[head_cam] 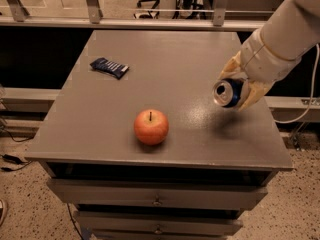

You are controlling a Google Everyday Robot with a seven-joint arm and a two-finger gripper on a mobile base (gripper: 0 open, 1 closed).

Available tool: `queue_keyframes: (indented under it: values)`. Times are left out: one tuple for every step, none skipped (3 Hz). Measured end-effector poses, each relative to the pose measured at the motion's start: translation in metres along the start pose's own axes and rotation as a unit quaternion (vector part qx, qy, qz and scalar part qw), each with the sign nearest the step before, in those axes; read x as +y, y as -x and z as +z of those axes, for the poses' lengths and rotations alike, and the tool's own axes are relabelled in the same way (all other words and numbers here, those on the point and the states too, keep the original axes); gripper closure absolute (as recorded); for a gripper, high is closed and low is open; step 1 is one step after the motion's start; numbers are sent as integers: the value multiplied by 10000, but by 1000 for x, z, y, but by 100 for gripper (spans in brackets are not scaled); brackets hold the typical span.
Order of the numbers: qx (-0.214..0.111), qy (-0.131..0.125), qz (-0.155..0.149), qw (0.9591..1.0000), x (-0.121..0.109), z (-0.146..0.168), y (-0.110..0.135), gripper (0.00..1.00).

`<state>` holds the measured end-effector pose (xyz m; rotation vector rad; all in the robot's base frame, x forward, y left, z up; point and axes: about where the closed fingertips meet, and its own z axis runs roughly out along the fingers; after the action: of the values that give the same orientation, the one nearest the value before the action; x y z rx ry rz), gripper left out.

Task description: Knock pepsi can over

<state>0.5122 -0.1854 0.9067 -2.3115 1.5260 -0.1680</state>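
The pepsi can [228, 92] is dark blue with a silver top. It is tilted on its side, top facing left toward the camera, held a little above the right part of the grey table [165, 74]. My gripper [239, 87] comes in from the upper right and is shut on the can, with one tan finger [231, 65] above it and the other [254, 94] to its right. The can's shadow falls on the table just below it.
A red-orange apple [151, 127] stands near the table's front middle. A flat dark blue snack wrapper [109, 67] lies at the back left. The table's right edge is close to the can. Drawers sit below the tabletop.
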Motion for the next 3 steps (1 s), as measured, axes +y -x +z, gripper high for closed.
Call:
queue_keyframes:
  values:
    - [94, 654, -474, 9967, 33, 29, 13, 98]
    - [82, 1003, -685, 9926, 45, 39, 18, 75]
    - [66, 1202, -835, 9892, 52, 44, 21, 52]
